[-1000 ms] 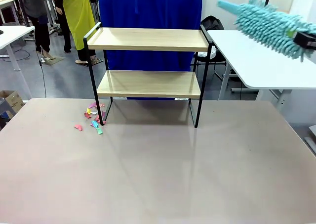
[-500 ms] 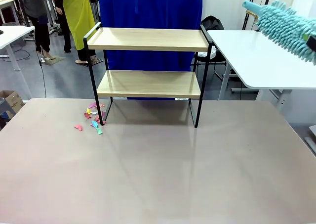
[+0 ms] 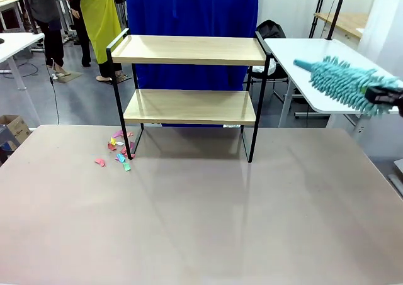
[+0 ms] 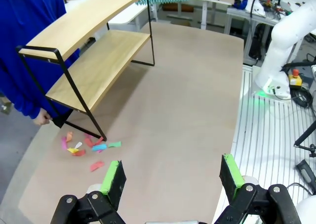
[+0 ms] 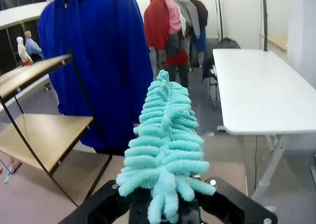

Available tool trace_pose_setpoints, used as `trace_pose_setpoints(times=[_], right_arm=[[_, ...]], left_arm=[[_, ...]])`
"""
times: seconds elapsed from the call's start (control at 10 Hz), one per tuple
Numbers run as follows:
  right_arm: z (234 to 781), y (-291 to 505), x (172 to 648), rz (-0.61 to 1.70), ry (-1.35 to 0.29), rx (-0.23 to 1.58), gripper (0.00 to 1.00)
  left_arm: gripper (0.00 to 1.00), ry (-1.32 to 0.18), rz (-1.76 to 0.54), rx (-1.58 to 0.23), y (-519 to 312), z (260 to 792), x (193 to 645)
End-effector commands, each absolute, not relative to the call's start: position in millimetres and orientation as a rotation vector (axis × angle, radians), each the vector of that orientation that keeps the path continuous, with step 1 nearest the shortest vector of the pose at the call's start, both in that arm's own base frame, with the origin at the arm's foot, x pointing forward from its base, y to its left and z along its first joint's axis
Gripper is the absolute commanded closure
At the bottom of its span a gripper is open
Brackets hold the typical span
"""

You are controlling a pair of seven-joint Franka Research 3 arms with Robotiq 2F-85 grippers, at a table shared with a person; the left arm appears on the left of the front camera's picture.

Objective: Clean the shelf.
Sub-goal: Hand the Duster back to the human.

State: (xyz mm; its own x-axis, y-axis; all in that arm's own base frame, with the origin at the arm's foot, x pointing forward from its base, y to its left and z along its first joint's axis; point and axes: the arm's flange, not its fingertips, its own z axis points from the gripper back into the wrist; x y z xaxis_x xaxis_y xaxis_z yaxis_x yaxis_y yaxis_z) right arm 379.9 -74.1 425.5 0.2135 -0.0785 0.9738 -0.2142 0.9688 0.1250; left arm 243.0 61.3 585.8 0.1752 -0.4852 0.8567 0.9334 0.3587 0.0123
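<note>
Now the right gripper (image 3: 385, 97), jaws pinching the duster (image 3: 340, 83), could knock the light shelf (image 3: 189, 77) sideways; left gripper (image 4: 173, 177) jaws spread

The room is bright, and the light seems to come from above. The tabletop (image 3: 201, 222) shines a little near its middle, with a pale streak of glare. The shelf (image 3: 189, 77) drops a soft, faint shadow by the far edge of the tabletop. The front view is sharp. The left wrist view bends straight lines near its edges, so the shelf boards curve. In the right wrist view, the fluffy blue duster (image 5: 165, 140) looks a bit blurry up close.
</note>
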Motion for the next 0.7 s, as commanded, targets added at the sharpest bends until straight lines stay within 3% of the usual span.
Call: trace_pose_setpoints(times=[0.0, 0.1, 0.2, 0.6], right_arm=[[383.3, -64.8, 326.8, 0.113, -1.393, 0.195, 0.84], [386.1, -60.0, 333.7, 0.145, -1.397, 0.267, 0.84], [414.0, -74.8, 381.7, 0.1, -1.34, 0.246, 0.84], [414.0, -74.8, 381.7, 0.1, -1.34, 0.246, 0.84]], left_arm=[[0.0, -0.925, -1.114, -0.622, 59.3, 587.1, 244.4], [0.0, -0.925, -1.114, -0.622, 59.3, 587.1, 244.4], [0.0, -0.925, -1.114, -0.622, 59.3, 587.1, 244.4], [0.0, -0.925, -1.114, -0.622, 59.3, 587.1, 244.4]])
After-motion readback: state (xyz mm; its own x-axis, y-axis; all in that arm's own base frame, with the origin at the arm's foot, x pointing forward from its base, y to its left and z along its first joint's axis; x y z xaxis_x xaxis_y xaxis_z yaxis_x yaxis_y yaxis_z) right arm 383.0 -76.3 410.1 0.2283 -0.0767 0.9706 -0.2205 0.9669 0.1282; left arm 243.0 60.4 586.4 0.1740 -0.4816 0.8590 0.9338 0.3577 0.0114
